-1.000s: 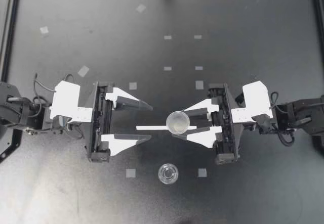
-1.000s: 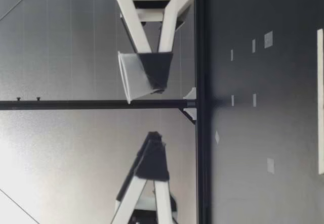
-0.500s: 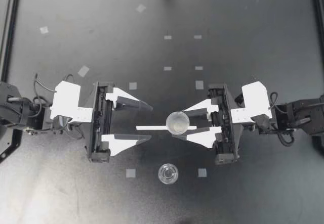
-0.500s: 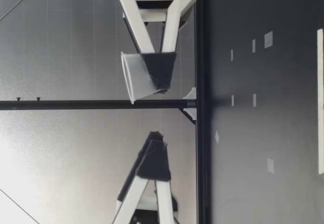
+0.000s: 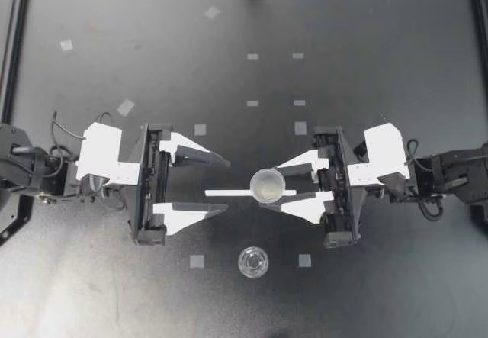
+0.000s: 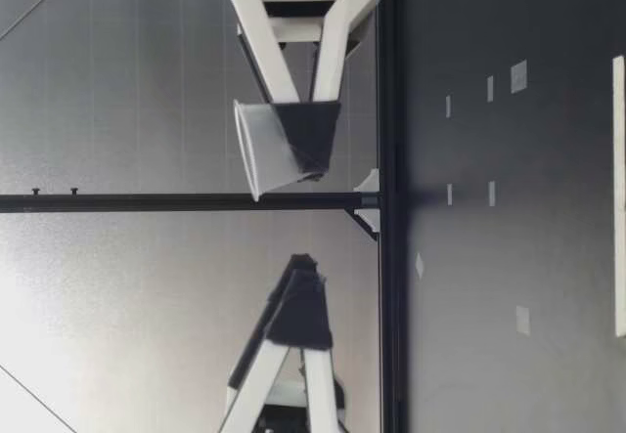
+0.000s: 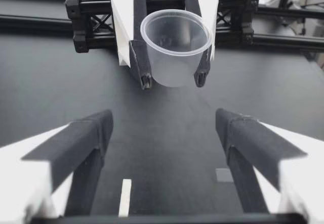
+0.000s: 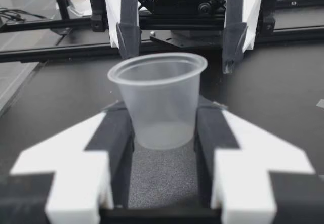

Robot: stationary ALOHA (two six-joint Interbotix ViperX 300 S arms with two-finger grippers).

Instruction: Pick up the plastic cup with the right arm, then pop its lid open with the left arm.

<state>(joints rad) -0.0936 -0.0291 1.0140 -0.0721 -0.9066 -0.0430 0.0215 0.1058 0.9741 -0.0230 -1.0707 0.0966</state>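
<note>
the small translucent cup (image 5: 268, 185) hangs in the air over the middle of the counter (image 5: 381, 48), mouth up and empty as far as the views show, grasped low on its wall by my right pincer (image 5: 271, 188), whose two dark pads (image 8: 117, 133) press it from opposite sides; the low view shows it well above the surface, with the rim leaning a little off level. my left pincer (image 5: 227, 185) faces it from near by, released, its fingers spread wider than the cup, apart from it and holding nothing. as i judge it, the step is holding the cup aloft between the two arms, and doing that well calls for a light, even squeeze, since thin plastic like this probably buckles or pops free if pinched hard. the hold sits near the base, so the upper wall and rim are free. levelling the rim and lining the cup up with the gap of the open fingers would guard against a knock. a second clear cup (image 5: 253, 262) stands on the counter between two tape squares (image 5: 197, 261), and a white strip (image 5: 229, 193) lies on the counter between the pincers
</note>
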